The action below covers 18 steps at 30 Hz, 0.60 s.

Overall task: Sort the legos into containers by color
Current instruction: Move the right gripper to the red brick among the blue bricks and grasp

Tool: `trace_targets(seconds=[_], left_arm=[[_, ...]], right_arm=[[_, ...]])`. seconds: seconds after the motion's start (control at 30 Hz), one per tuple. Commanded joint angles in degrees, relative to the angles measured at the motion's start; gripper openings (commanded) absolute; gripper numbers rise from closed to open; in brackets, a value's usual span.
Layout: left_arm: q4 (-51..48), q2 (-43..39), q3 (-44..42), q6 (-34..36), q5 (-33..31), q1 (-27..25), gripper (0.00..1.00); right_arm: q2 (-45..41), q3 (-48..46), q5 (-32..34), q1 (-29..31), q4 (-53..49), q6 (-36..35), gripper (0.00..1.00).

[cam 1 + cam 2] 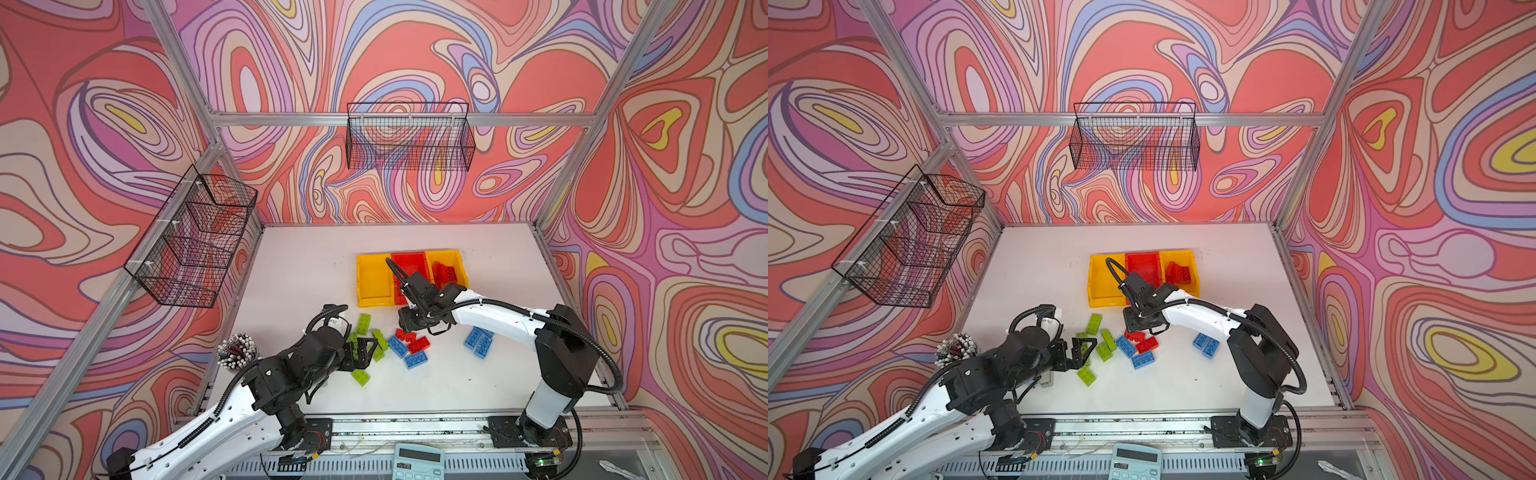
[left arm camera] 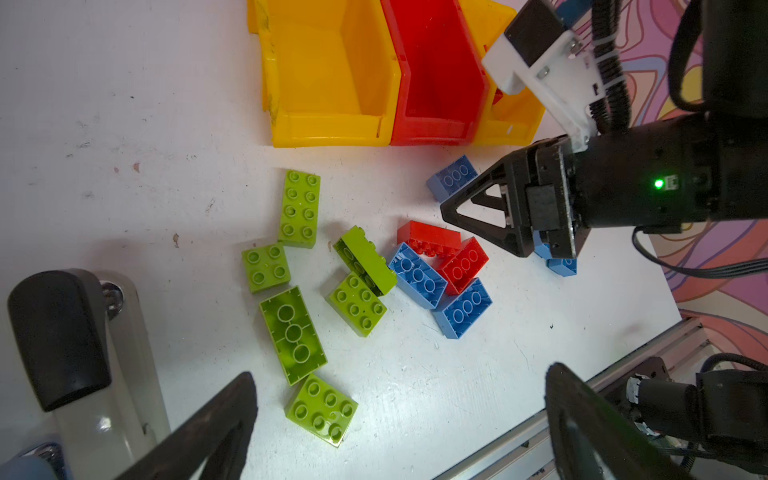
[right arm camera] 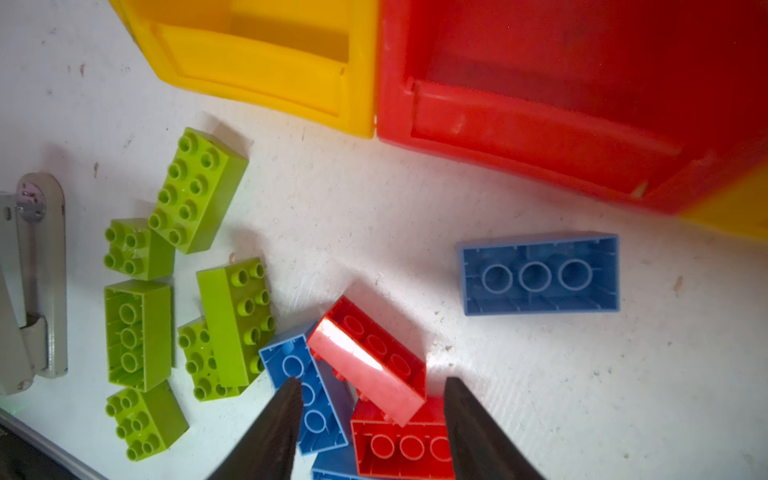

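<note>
- I see a scuffed white table (image 1: 478, 374) lower centre, with swirly pink walls (image 1: 124, 83) all round it.
- Left gripper (image 2: 399, 376) is spread wide; right gripper (image 3: 372, 384) straddles a red lego (image 3: 365, 361), jaws apart.

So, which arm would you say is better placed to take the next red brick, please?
The right: the right gripper hangs over the tilted red brick, jaws either side; the left gripper hangs open by the green bricks.

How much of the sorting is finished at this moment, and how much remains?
Done: several red bricks lie in one yellow bin. In hand: the right pincer straddles a red brick, not yet gripping; the left pincer hangs open over the green bricks. Left: all green and blue bricks, two red ones; the other yellow bin and the red bin are empty.
</note>
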Motion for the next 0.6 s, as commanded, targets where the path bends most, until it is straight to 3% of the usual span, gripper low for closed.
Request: trace_targets(seconds=[0.0,0.27,0.57], left_arm=[[-2.8,-2.0,-1.0,-3.6,-2.7,0.2,1.00],[-4.3,-2.5,-0.8,-5.0,-4.1,0.2,1.00],[-4.1,-2.5,-0.7,-5.4,-5.2,0.2,1.00]], right_arm=[[3.4,0.5,-1.0,0.9,-0.3,-3.3,0.58],[6.2,-1.1,-0.3,1.4,0.5,-4.9,0.58],[7.5,-1.6,1.5,1.4,0.8,-5.2,0.46]])
